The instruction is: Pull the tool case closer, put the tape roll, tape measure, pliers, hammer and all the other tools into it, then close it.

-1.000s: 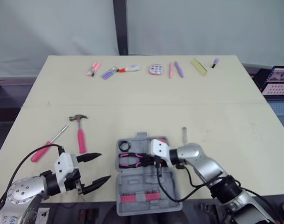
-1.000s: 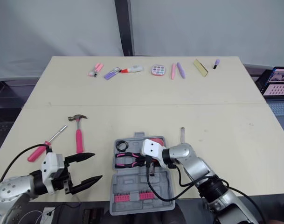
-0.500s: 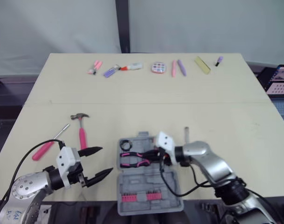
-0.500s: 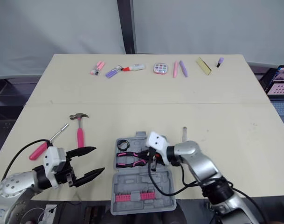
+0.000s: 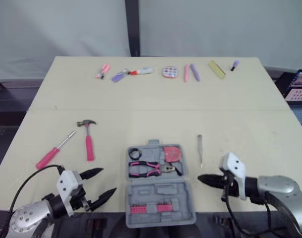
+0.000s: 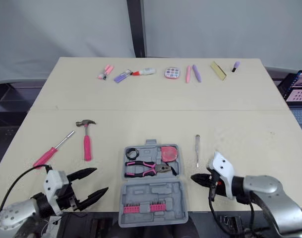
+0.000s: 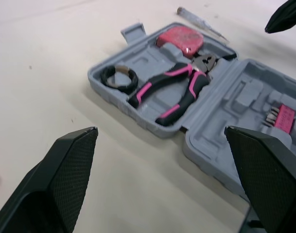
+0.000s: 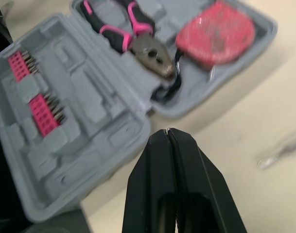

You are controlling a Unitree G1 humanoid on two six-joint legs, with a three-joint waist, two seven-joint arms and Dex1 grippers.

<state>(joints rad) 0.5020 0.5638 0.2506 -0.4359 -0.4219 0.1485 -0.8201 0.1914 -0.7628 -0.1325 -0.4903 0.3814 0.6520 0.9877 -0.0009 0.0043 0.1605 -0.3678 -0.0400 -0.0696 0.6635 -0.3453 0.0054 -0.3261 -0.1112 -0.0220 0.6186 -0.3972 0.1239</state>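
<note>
The grey tool case [image 5: 158,192] lies open near the table's front edge. In its far half sit the black tape roll [image 5: 135,153], the pink-handled pliers [image 5: 150,168] and the red tape measure [image 5: 171,153]; pink bits [image 5: 150,209] line the near half. The hammer [image 5: 89,142] and a pink screwdriver [image 5: 52,153] lie left of the case, a thin metal tool [image 5: 200,149] to its right. My left gripper [image 5: 109,180] stands open left of the case, holding nothing. My right gripper [image 5: 199,178] is shut and holds nothing, just right of the case.
A row of small pink and purple items [image 5: 120,75] runs along the far edge, with a round pink piece [image 5: 169,72] and a yellow strip [image 5: 213,69]. A laptop [image 5: 299,79] shows past the table's right edge.
My right gripper has drawn back out of the case to the right, and the pliers now lie in it. My left gripper has barely moved.
</note>
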